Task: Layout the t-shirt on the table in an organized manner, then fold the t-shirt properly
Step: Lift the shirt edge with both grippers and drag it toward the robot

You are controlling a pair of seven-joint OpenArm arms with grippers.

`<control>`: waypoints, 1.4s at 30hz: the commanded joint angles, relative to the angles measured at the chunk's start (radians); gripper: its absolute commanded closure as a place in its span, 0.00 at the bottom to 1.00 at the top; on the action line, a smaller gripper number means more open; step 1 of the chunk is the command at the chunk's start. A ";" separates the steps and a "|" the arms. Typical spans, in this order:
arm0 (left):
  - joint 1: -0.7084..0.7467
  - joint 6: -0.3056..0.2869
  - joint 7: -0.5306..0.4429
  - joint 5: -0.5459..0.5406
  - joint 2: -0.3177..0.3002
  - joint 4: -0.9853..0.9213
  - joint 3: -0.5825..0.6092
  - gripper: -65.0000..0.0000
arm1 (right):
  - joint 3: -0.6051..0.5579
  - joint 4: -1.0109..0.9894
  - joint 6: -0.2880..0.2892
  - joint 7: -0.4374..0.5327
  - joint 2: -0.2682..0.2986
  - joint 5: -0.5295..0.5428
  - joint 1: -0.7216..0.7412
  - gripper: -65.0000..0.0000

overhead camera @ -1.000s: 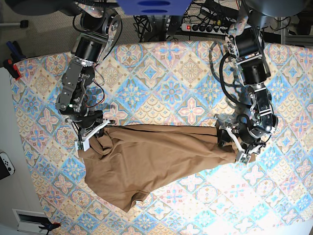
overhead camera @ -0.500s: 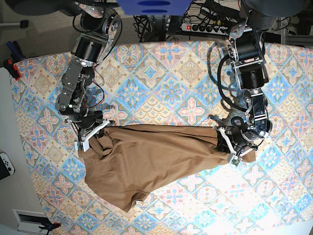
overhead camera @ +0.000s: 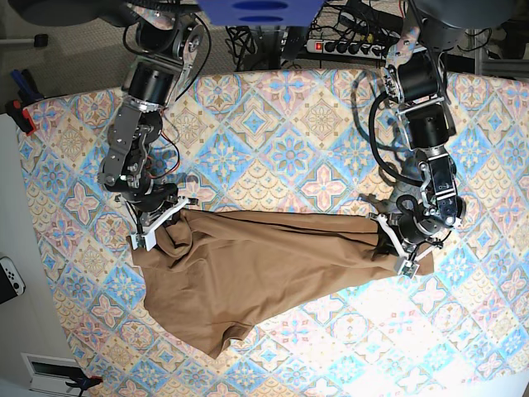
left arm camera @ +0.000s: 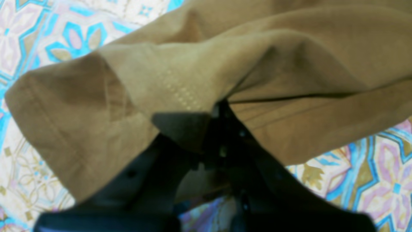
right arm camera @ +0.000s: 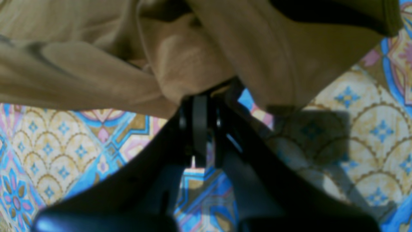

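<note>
The tan-brown t-shirt (overhead camera: 248,273) lies bunched across the table (overhead camera: 289,124), its top edge stretched between both grippers and a loose flap hanging toward the front left. My left gripper (overhead camera: 398,250) is shut on the shirt's right end. In the left wrist view the dark fingers (left arm camera: 180,129) pinch a fold of the t-shirt (left arm camera: 273,64). My right gripper (overhead camera: 154,230) is shut on the shirt's left end. The right wrist view shows its gripper (right arm camera: 206,96) clamping the t-shirt (right arm camera: 193,58) over the table (right arm camera: 370,129).
A power strip (overhead camera: 347,45) and cables lie at the table's front left corner. Off the left edge are a red-handled clamp (overhead camera: 21,112) and a white controller (overhead camera: 10,279). A blue object (overhead camera: 256,10) sits at the top centre.
My left gripper went from open to shut on the shirt's right end. The right gripper kept its hold and shifted slightly; the top edge now runs straighter.
</note>
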 commanded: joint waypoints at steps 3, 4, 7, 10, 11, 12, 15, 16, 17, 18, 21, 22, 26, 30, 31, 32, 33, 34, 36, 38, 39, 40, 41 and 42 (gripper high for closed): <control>0.050 0.005 -0.015 -0.014 -0.010 0.135 -0.001 1.00 | -0.001 0.014 0.004 0.020 0.004 0.015 0.026 1.00; 0.081 0.005 -0.015 -0.014 -0.007 0.190 -0.001 1.00 | 0.000 0.016 0.004 0.020 0.004 0.015 0.026 1.00; 0.171 0.005 -0.015 -0.018 -0.002 0.351 0.001 1.00 | 0.000 0.016 0.004 0.020 0.004 0.015 0.026 1.00; 0.233 0.005 -0.013 -0.020 -0.002 0.440 0.001 1.00 | 0.000 0.018 0.004 0.020 0.004 0.015 0.026 1.00; 0.251 0.005 -0.013 -0.020 -0.002 0.461 0.001 1.00 | 0.000 0.018 0.004 0.020 0.004 0.015 0.026 1.00; 0.268 0.005 -0.013 -0.020 -0.002 0.481 0.001 1.00 | 0.002 0.019 0.004 0.020 0.004 0.015 0.026 1.00; 0.313 0.005 0.051 -0.026 -0.003 0.563 0.001 1.00 | 0.002 0.024 0.004 0.020 0.004 0.015 0.026 1.00; 0.320 0.005 0.108 -0.049 -0.003 0.603 0.001 1.00 | 0.002 0.024 0.004 0.020 0.004 0.015 0.026 1.00; 0.323 0.005 0.160 -0.078 -0.005 0.636 -0.001 1.00 | 0.002 0.024 0.004 0.020 0.004 0.015 0.026 1.00; 0.323 0.005 0.226 -0.121 -0.007 0.672 -0.004 1.00 | 0.002 0.024 0.004 0.020 0.004 0.015 0.026 1.00; 0.323 0.005 0.478 -0.242 -0.010 0.768 -0.076 1.00 | 0.002 0.027 0.004 0.020 0.004 0.015 0.020 1.00; 0.322 0.005 0.558 -0.264 -0.010 0.794 -0.105 1.00 | 0.002 0.028 0.004 0.018 0.004 0.015 0.020 1.00; 0.345 0.005 0.726 -0.275 -0.010 0.888 -0.130 1.00 | 0.005 0.119 0.004 0.018 0.002 0.016 0.020 1.00; 0.432 0.005 0.737 -0.267 -0.010 0.959 -0.131 1.00 | 0.008 0.252 0.004 0.018 0.002 0.016 -0.011 1.00; 0.457 0.005 0.737 -0.267 -0.010 0.975 -0.131 1.00 | 0.008 0.281 0.004 0.018 0.002 0.016 -0.037 1.00; 0.475 0.005 0.737 -0.265 -0.010 0.983 -0.131 1.00 | 0.013 0.308 0.004 0.018 0.002 0.016 -0.056 1.00; 0.495 0.005 0.737 -0.258 -0.010 0.989 -0.131 1.00 | 0.019 0.331 0.004 0.018 0.000 0.016 -0.072 1.00; 0.509 0.005 0.737 -0.244 -0.010 0.989 -0.131 1.00 | 0.022 0.347 0.004 0.018 0.000 0.016 -0.086 1.00; 0.531 0.005 0.737 -0.210 -0.005 0.989 -0.131 1.00 | 0.022 0.377 0.004 0.018 0.000 0.016 -0.114 1.00; 0.554 0.005 0.737 -0.184 -0.005 0.989 -0.131 1.00 | 0.020 0.384 0.004 0.018 0.000 0.016 -0.152 1.00; 0.561 0.005 0.737 -0.173 -0.005 0.989 -0.131 1.00 | 0.020 0.386 0.004 0.018 0.000 0.016 -0.169 1.00; 0.567 0.005 0.737 -0.166 -0.005 0.989 -0.131 1.00 | 0.020 0.386 0.004 0.018 0.000 0.018 -0.183 1.00; 0.577 0.005 0.737 -0.158 -0.007 0.989 -0.131 1.00 | 0.020 0.386 0.004 0.018 0.000 0.019 -0.198 1.00; 0.587 0.005 0.737 -0.150 -0.008 0.989 -0.131 1.00 | 0.020 0.386 0.004 0.018 0.000 0.019 -0.215 1.00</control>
